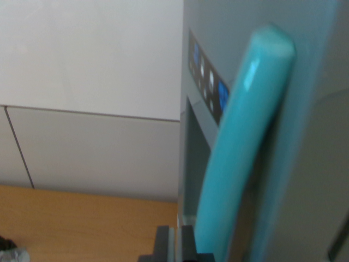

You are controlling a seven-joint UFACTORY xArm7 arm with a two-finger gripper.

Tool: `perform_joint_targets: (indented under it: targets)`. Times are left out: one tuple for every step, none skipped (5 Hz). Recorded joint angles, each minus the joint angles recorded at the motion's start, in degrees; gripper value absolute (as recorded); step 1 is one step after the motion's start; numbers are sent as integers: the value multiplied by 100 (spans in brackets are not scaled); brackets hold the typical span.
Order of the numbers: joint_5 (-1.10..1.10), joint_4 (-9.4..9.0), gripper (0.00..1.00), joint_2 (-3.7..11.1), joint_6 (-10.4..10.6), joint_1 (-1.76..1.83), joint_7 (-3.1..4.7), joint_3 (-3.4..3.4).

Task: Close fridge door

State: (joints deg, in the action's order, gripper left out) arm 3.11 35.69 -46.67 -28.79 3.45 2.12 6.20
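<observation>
Fridge door (316, 164): grey, fills the wrist view's right half, seen close and edge-on, running from top to bottom of frame
Handle (240, 147): long turquoise bar, curved, standing proud of the door face; its rounded top end sits near the upper right, its lower end drops out of view beside the gripper
Gripper (175, 245): only dark finger parts show at the bottom edge, just to the wrist view's left of the handle's lower stretch
Jaws: cannot tell whether apart or together, since too little of them is in frame; nothing appears clamped between them
Why so placed: judging by the closeness, the arm is set alongside the handle so a sideways push on the door or bar could swing it shut
Control panel (210, 82): dark strip on the door with small blue and white lit marks, blurred
Dispenser recess (196, 164): grey hollow below the panel
Writing: none readable; no brand legible
Wall panels (87, 98): pale, with thin seams, on the wrist view's left
Floor (82, 224): tan wood-look surface below the panels
</observation>
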Motion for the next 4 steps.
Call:
perform_joint_targets:
  targets:
    - [0, 0, 100, 0, 0, 0, 0, 0]
    - [0, 292, 100, 325, 0, -1, 0, -4]
    - [0, 292, 100, 325, 0, -1, 0, -4]
    - [0, 557, 100, 659, 0, -10, 0, -59]
